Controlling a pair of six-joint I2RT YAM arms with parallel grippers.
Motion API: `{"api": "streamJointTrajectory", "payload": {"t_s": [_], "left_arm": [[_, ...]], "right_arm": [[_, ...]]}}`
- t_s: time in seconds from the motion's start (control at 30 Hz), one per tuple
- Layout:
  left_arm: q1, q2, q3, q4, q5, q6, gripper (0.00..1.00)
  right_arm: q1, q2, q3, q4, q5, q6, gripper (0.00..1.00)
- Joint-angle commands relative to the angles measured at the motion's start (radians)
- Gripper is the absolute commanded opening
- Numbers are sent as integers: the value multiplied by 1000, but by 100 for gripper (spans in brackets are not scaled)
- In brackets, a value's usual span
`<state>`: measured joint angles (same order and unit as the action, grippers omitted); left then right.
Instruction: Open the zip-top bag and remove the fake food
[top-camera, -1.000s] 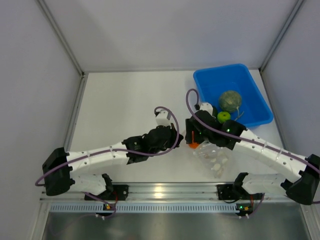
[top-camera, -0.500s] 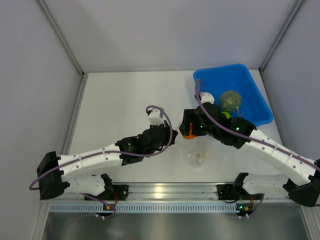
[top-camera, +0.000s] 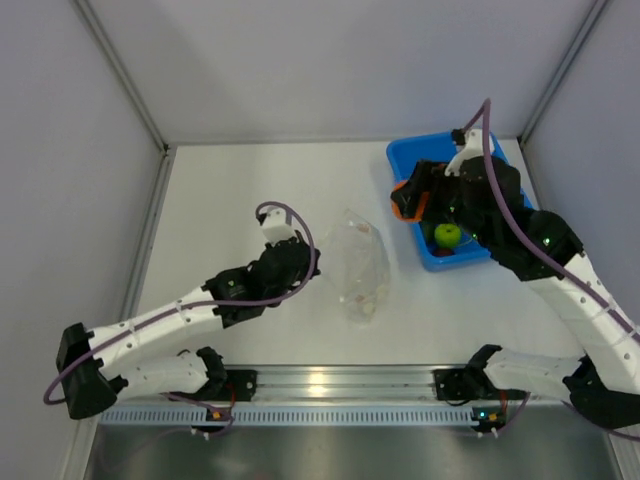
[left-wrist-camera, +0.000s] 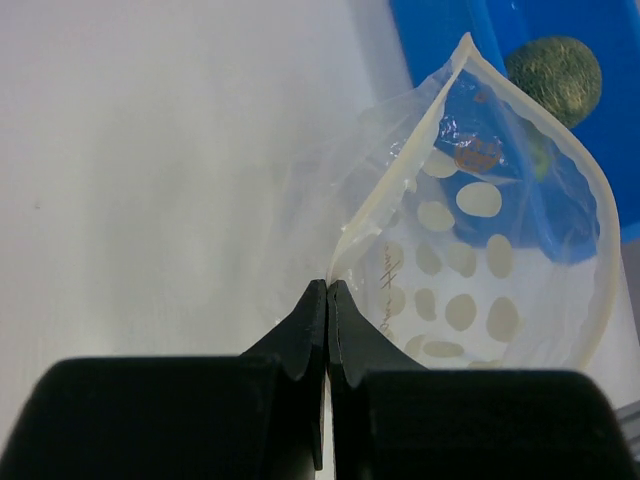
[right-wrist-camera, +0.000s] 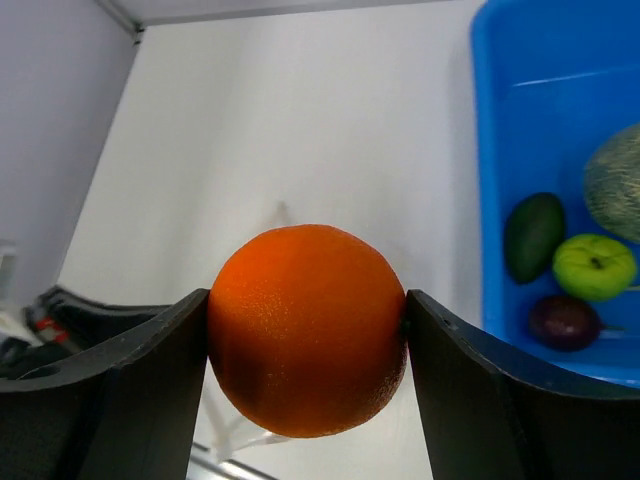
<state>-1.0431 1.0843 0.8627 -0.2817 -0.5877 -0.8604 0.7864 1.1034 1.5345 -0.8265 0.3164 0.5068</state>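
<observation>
The zip-top bag (top-camera: 358, 262), clear with white dots, hangs in the air between the arms. My left gripper (top-camera: 308, 264) is shut on its rim at the left side. In the left wrist view the jaws (left-wrist-camera: 328, 287) pinch the rim and the bag's (left-wrist-camera: 480, 260) mouth gapes open. My right gripper (top-camera: 406, 197) is shut on the orange (right-wrist-camera: 307, 330) and holds it in the air by the left edge of the blue bin (top-camera: 402, 152). The melon (right-wrist-camera: 620, 195), green apple (right-wrist-camera: 594, 266) and a small dark piece (right-wrist-camera: 565, 320) lie in the bin.
The blue bin (right-wrist-camera: 500, 120) stands at the back right and also holds a dark green avocado-shaped piece (right-wrist-camera: 533, 235). Grey walls enclose the table on three sides. A metal rail (top-camera: 320, 380) runs along the near edge.
My right gripper has lifted the orange away from the bag and carried it back and right to the bin's edge. My left gripper has drawn the bag to the left.
</observation>
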Motion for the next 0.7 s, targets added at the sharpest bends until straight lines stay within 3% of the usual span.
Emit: {"api": "streamJointTrajectory", "payload": {"t_s": [0.0,0.1,0.3,0.5,0.67], "left_arm": [[80,-84,15,-71,26,34,0],[236,-136,36,-115,118,73,0],[377,-192,136,-218,149,165,0],[384,-173,237,-316,98,247,0],[387,-81,328,-381,72,314,0]], "right_arm": [[-166,-13,-2,-51,-23,-74,36],[-310,3,-83,-23,-69,-88,36],[-506,78,-232,52,-76,-99,37],[-553,162,-364,153,-66,-91,41],[-555,226,-419,204,-46,-88,57]]}}
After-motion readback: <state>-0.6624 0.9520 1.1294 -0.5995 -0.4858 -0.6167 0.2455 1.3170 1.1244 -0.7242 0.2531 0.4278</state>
